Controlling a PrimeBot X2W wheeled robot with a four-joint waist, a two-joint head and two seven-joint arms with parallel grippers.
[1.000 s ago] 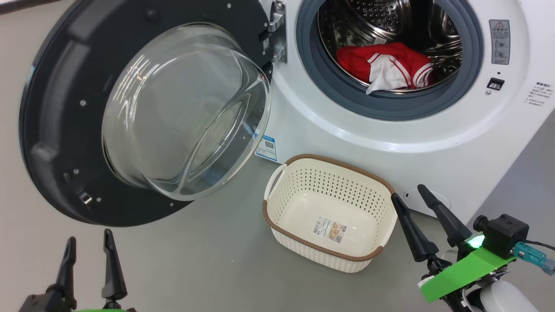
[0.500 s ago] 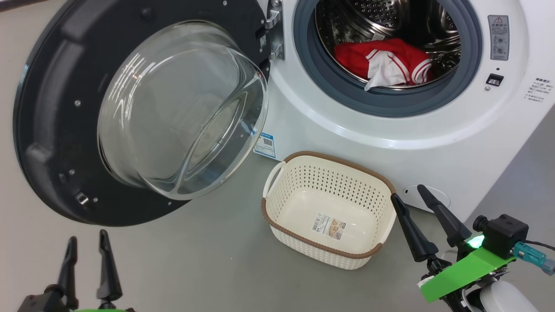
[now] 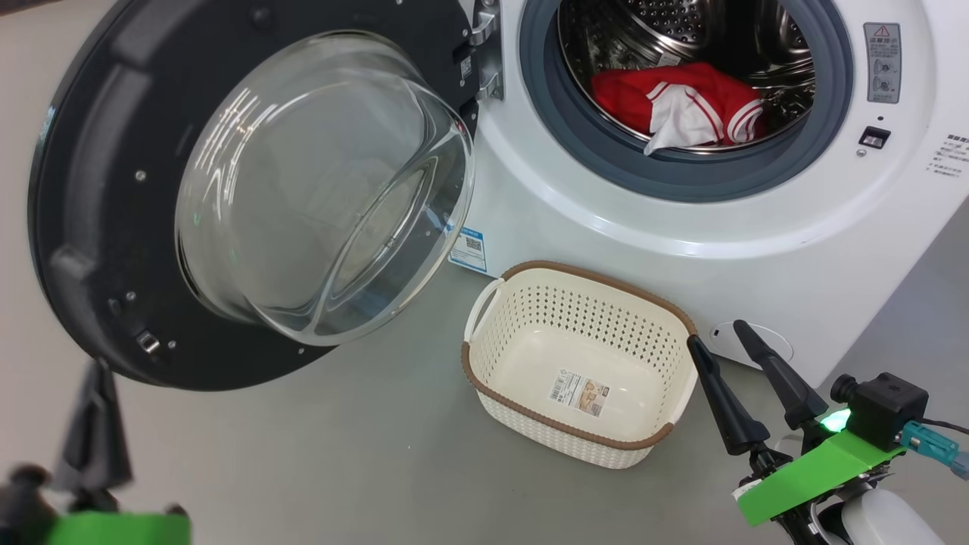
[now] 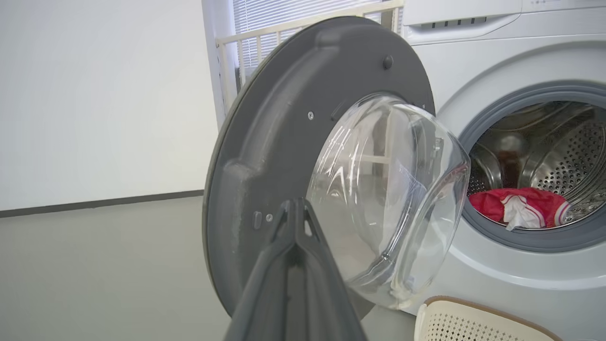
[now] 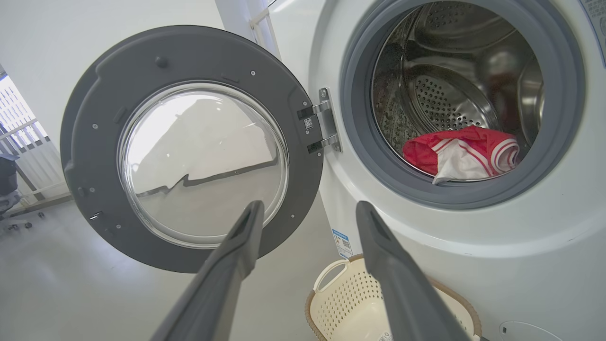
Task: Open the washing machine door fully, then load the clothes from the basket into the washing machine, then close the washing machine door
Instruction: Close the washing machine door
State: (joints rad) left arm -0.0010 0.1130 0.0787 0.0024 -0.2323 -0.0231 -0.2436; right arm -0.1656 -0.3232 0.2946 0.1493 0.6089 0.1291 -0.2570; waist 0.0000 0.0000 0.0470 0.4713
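Note:
The washing machine door (image 3: 250,189) stands swung open to the left, its glass bowl bulging toward me; it also fills the middle of the left wrist view (image 4: 331,180) and shows in the right wrist view (image 5: 189,147). The red and white clothes (image 3: 677,102) lie in the steel drum of the washing machine (image 3: 681,250). The basket (image 3: 579,363) sits on the floor below the opening, holding just a sticker. My left gripper (image 3: 95,378) is shut on nothing, low at the left just below the door's rim. My right gripper (image 3: 719,344) is open beside the basket's right end.
Grey floor (image 3: 341,469) spreads in front of the machine and under the door. A white wall (image 4: 94,94) with a dark skirting line runs behind the door, and a white railing (image 4: 293,28) stands past the door's top.
My left gripper's fingers have come together and the gripper has shifted left and up toward the door's lower rim. The head camera shifted slightly. The right gripper, basket and clothes stayed put.

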